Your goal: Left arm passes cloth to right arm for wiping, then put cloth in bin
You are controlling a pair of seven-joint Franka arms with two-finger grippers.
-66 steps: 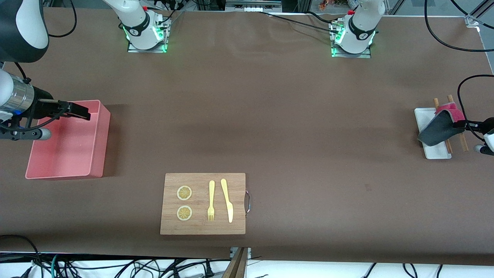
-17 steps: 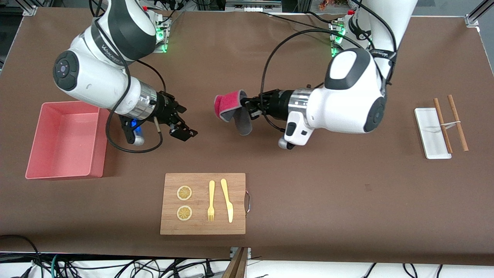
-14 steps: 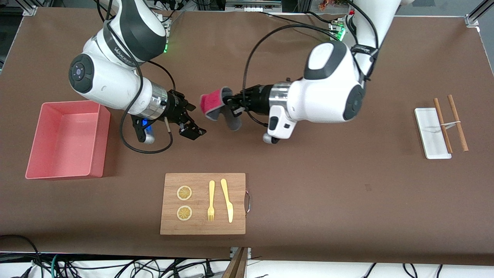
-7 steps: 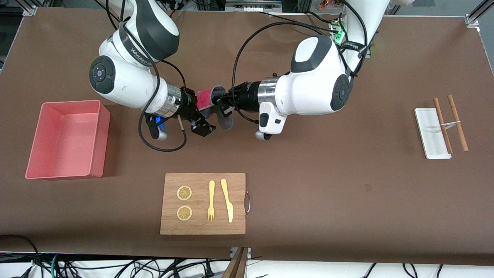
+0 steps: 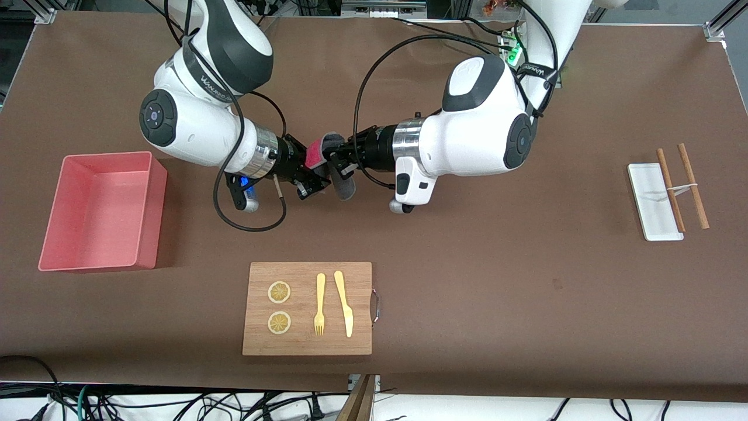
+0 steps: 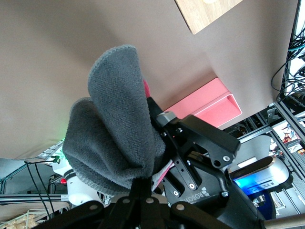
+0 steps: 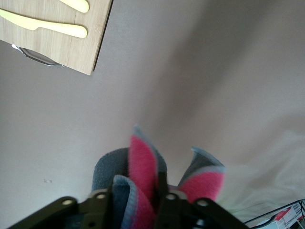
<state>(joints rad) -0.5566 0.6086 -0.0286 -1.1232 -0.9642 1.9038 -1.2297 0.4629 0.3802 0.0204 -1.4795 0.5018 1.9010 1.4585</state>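
1. Grey-and-pink cloth (image 5: 327, 162) now wedged between both hands, up in the air over bare desk (image 5: 467, 263) mid-way btw the two bases. Half a sec ago right hand (image 5: 308, 175) was gaping beside it; now closed in on the pink fold.
2. Left hand (image 5: 338, 162) clamped on cloth, no release yet afaict. Right wrist view: pink fold pinched btw right hand's fingers (image 7: 159, 191).
3. Means handover prob at the double-grip stage. Next up imo: left lets go, backs off; right carries cloth to the wiping spot, prob wooden board (image 5: 307, 308).
4. Looks-wise: bunched, folded over itself, fuzzy dark grey outside (image 6: 119, 129), pink-red inside, pale edging. Loose grey flap hanging down below the grip.
5. Pink bin (image 5: 102, 211) sitting at right arm's end of desk, nothing in it.
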